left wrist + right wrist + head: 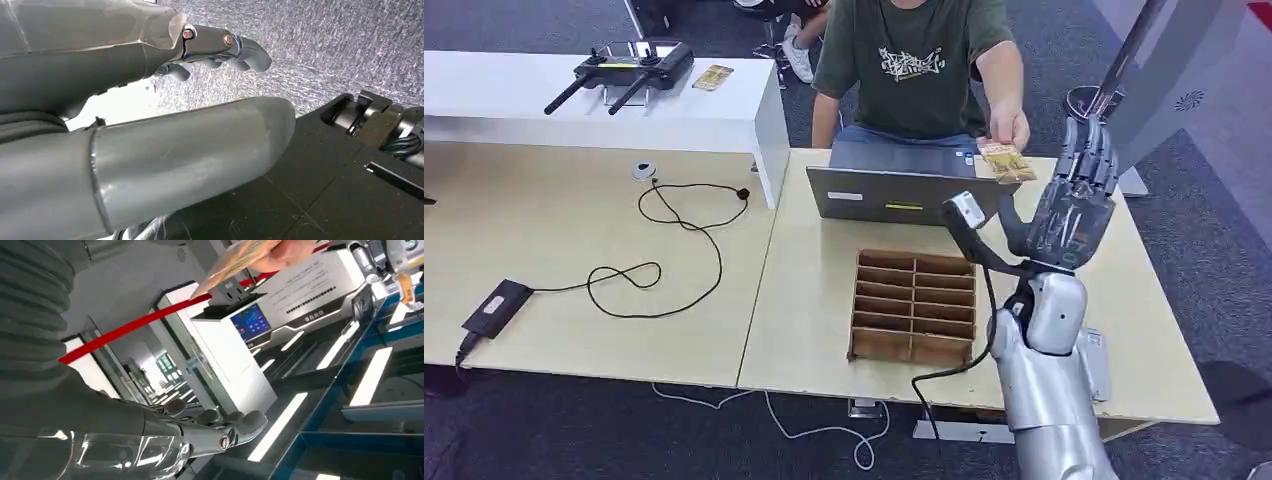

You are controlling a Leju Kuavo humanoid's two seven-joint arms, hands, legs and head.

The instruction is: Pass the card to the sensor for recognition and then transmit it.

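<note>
Just beside the empty, spread right hand [1074,205], a person's hand [1007,128] holds the card [1006,161].

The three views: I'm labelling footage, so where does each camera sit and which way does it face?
Head view: high on the body, looking down at the table, a person offering a card, raised right hand.
Left wrist view: behind the left hand, facing floor.
Right wrist view: behind the right hand, facing upward.
Head and right wrist views share the card.
</note>
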